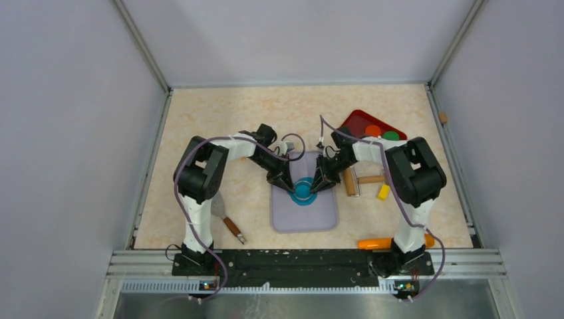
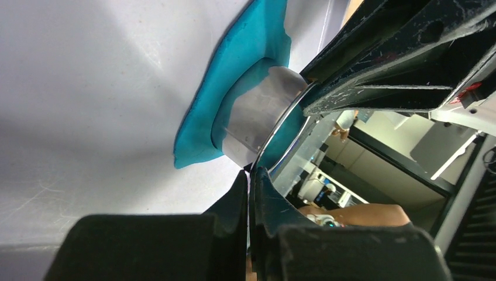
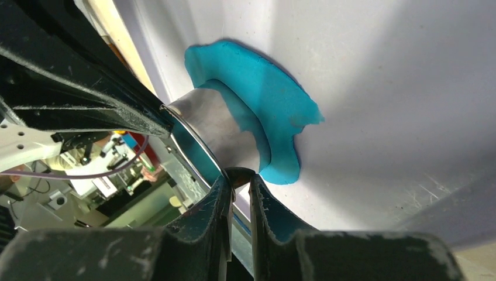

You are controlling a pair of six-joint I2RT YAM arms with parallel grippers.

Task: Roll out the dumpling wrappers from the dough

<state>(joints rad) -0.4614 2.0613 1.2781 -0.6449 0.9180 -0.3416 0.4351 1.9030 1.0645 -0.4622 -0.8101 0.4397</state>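
Note:
The dough (image 1: pixel 303 197) is a flattened teal-blue patch on the lavender mat (image 1: pixel 306 219). A round metal ring cutter (image 1: pixel 303 187) stands on it, pressed into the putty. My left gripper (image 1: pixel 291 185) is shut on the cutter's left rim, and my right gripper (image 1: pixel 316 185) is shut on its right rim. In the left wrist view the fingers (image 2: pixel 250 175) pinch the thin rim of the cutter (image 2: pixel 257 117) over the dough (image 2: pixel 234 64). In the right wrist view the gripper (image 3: pixel 237 181) pinches the cutter (image 3: pixel 219 132) over the dough (image 3: pixel 263 88). No cut wrappers show.
A wooden roller (image 1: pixel 349 181) with a wooden handle lies right of the mat. A red tray (image 1: pixel 359 122) holds orange and green pieces. A yellow piece (image 1: pixel 384 192), an orange tool (image 1: pixel 376 243) and a brown-handled scraper (image 1: pixel 229 226) lie nearby.

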